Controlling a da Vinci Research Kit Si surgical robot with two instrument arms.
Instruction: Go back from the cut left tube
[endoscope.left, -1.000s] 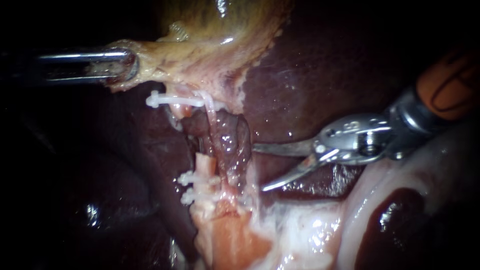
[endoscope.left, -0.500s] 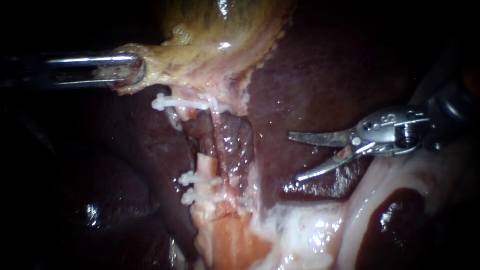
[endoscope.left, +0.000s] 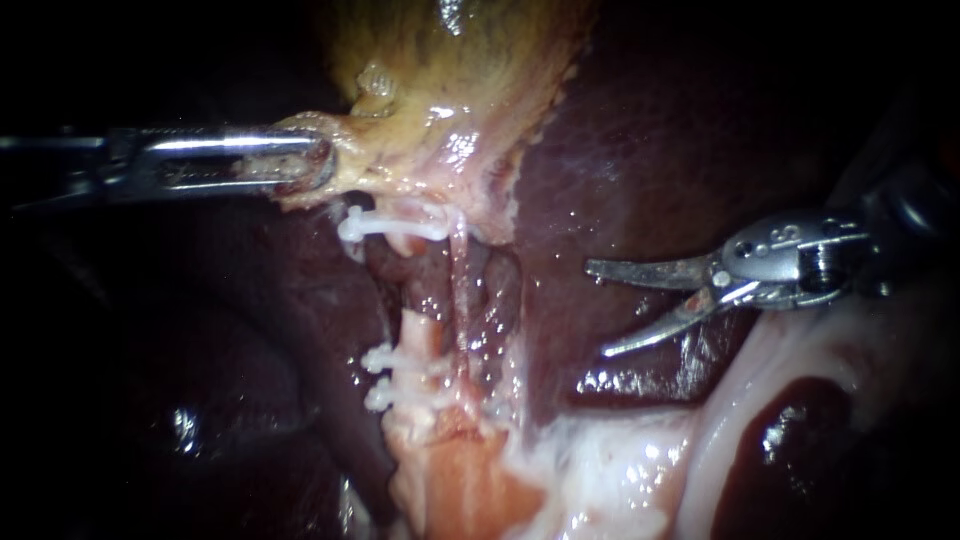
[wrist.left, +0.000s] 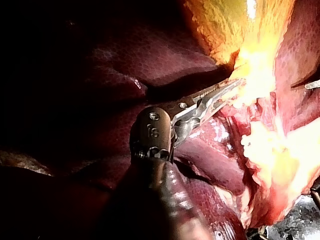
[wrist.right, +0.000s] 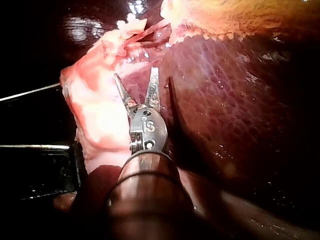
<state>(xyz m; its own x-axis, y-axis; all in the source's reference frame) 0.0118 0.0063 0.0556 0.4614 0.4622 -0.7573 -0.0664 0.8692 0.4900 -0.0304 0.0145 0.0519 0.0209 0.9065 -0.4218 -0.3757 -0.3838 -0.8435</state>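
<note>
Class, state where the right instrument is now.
Endoscope view: the right instrument lies right of centre, jaws open over the liver, apart from the clips on the tube.

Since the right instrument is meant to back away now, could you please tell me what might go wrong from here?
The right instrument holds its metal blades open close over the dark red liver; a dip might scratch it. The left instrument grips the yellowish gallbladder, and the thin pale tube beside the white plastic clips looks taut; more pull might tear it.
</note>
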